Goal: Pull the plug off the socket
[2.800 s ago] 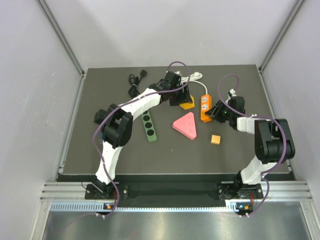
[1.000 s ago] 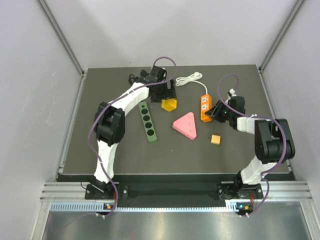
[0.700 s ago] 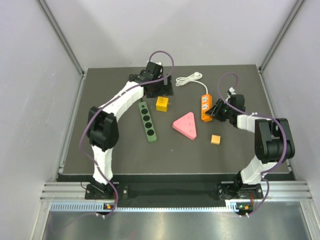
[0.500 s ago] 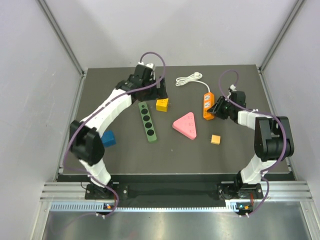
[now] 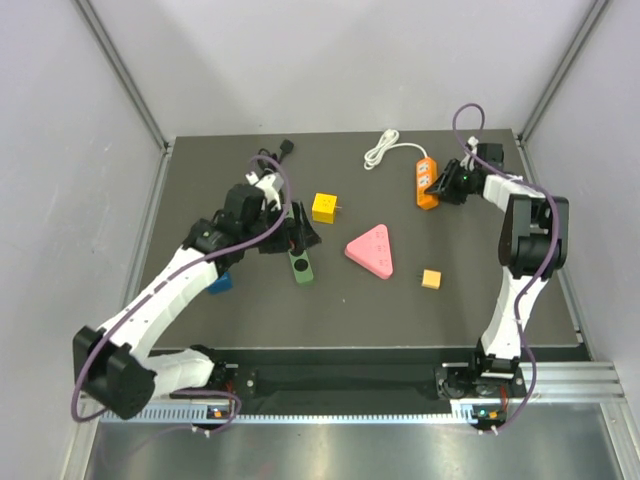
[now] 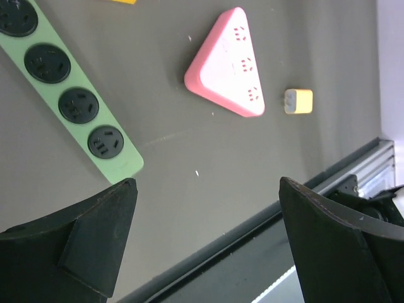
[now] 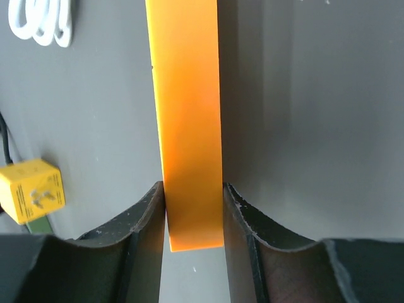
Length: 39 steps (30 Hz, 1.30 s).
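The orange socket strip [image 5: 426, 181] lies at the far right with its white cord [image 5: 385, 152] coiled behind it. My right gripper [image 5: 445, 183] is shut on the strip's near end. In the right wrist view both fingers press the narrow orange strip [image 7: 186, 113] at the right gripper [image 7: 194, 214]. The yellow plug [image 5: 324, 207] lies alone on the mat, apart from the strip, and shows as the plug [image 7: 31, 190] at the left of that view. My left gripper [image 5: 300, 232] hovers open over the green strip; between its jaws the left gripper [image 6: 208, 233] holds nothing.
A green power strip [image 5: 298, 262] lies left of centre, partly under the left gripper. A pink triangular socket [image 5: 371, 249] and a small orange cube [image 5: 431, 279] sit mid-table. A blue cube [image 5: 220, 282] lies under the left arm. A black cable [image 5: 272, 157] rests at the back.
The left arm has drawn back toward the near left, leaving the yellow plug on the mat. The right gripper has carried the orange strip toward the far right.
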### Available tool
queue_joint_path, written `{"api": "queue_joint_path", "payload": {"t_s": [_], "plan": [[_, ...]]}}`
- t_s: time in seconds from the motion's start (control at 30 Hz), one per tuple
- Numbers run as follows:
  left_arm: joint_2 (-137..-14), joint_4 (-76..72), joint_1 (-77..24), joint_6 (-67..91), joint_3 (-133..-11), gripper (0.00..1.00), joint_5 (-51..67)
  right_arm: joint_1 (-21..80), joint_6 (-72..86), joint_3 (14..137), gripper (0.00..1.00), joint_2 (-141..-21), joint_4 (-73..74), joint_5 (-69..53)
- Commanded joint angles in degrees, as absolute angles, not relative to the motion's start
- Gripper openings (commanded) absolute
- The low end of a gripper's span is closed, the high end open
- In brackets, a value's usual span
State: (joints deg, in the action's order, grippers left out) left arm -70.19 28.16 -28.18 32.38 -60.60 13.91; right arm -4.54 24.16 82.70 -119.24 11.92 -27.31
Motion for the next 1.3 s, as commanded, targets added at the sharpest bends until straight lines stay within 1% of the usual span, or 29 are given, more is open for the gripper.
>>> {"api": "queue_joint_path", "payload": {"t_s": [0.0,0.07,0.1,0.17,0.2,0.23,0.3,0.37,0.4,0.43,0.47,0.57,0.6,0.67,0.7,0.77,0.8,0.83,0.87,0.9,0.93,0.97,1.0,1.03,1.07,1.1,1.17,1.27], "plan": [[-63.91,25.39,-28.12,34.1,-56.79,0.98,14.86,-5.27,18.83,88.31,0.34,-120.5,20.37,-30.5],[-61.0,25.93,-28.12,34.01,-55.38,0.98,14.24,-5.27,17.23,89.64,0.45,-120.5,23.9,-27.35],[-60.21,26.01,-28.12,34.01,-53.98,0.98,14.15,-5.36,16.01,91.04,0.52,-120.41,24.95,-26.12],[-58.19,25.84,-28.04,34.63,-52.39,0.98,14.33,-5.36,14.6,93.5,0.6,-120.67,28.99,-22.34],[-57.05,25.75,-28.12,35.06,-50.9,0.98,15.2,-5.45,13.28,96.65,0.66,-120.76,30.66,-20.76],[-56.52,25.06,-28.04,35.76,-50.11,0.98,15.81,-5.45,12.84,98.51,0.69,-121.11,34.42,-16.22],[-55.03,24.44,-28.12,36.65,-47.65,0.98,16.69,-5.36,12.22,102.98,0.76,-120.85,37.87,-11.45],[-52.57,23.56,-28.04,37.79,-45.28,0.98,17.14,-4.92,12.56,104.32,0.81,-118.4,40.95,-3.81],[-50.99,23.55,-28.04,38.05,-44.57,0.98,17.23,-4.05,12.57,104.15,0.92,-117.08,41.3,-1.6],[-50.28,23.38,-28.12,38.32,-43.78,0.98,16.79,-3.17,12.57,103.54,0.98,-113.94,41.31,1.99],[-49.66,23.12,-28.12,38.41,-42.38,0.98,16.7,-2.29,12.13,102.75,1.0,-112.17,41.05,3.5],[-47.82,22.33,-28.12,38.93,-39.56,0.98,16.35,3.41,11.52,97.75,1.0,-105.66,39.12,6.24],[-47.38,21.54,-28.12,39.54,-38.85,0.98,16.43,5.95,11.86,93.64,1.0,-101.99,37.11,6.15],[-46.85,19.79,-28.12,40.6,-35.88,0.98,16.96,9.12,11.69,88.71,1.0,-98.28,34.64,5.19],[-46.32,17.08,-28.12,41.39,-34.64,0.98,17.4,12.79,11.52,83.46,1.0,-96.35,33.32,5.36],[-45.88,13.12,-28.04,44.11,-30.35,0.98,18.89,17.03,11.95,77.64,1.0,-90.29,29.28,5.98],[-45.36,11.18,-28.12,45.08,-28.76,0.98,20.11,20.71,12.48,71.43,1.0,-88.09,27.88,5.89],[-45.09,7.59,-28.12,46.65,-27.44,0.98,20.39,22.4,12.92,68.15,1.0,-83.11,24.9,5.54],[-44.83,6.34,-28.12,47.02,-25.16,0.98,20.56,23.89,15.01,61.07,1.0,-80.36,23.13,5.19],[-44.04,4.94,-28.21,47.46,-24.09,0.98,20.57,25.65,16.16,57.17,1.0,-77.29,21.2,4.4],[-43.69,3.09,-28.04,48.16,-23.04,0.98,20.57,26.19,17.65,53.13,1.0,-70.38,16.48,3.0],[-43.16,1.86,-28.12,48.34,-21.03,0.98,20.83,26.37,21.23,49.0,1.0,-66.75,13.74,2.29],[-41.59,0.71,-28.12,48.51,-19.79,0.98,21.0,26.54,23.44,40.34,1.0,-62.97,8.49,1.94],[-40.7,-2.26,-28.12,49.56,-18.38,0.98,21.61,26.54,25.9,35.99,1.0,-55.8,5.57,2.46],[-39.65,-3.59,-28.12,49.92,-15.67,0.98,21.97,26.72,30.45,27.25,1.0,-52.33,2.23,2.2],[-37.03,-4.82,-28.12,51.23,-14.25,0.98,22.06,26.89,32.24,23.24,1.0,-46.03,-3.28,2.11],[-34.03,-9.72,-28.12,53.25,-9.35,0.98,23.46,27.07,38.28,14.73,1.0,-40.46,-4.74,2.37],[-27.79,-16.58,-28.04,57.82,-2.41,0.98,25.4,27.16,43.75,8.55,1.0,-31.57,-1.94,3.51]]}}
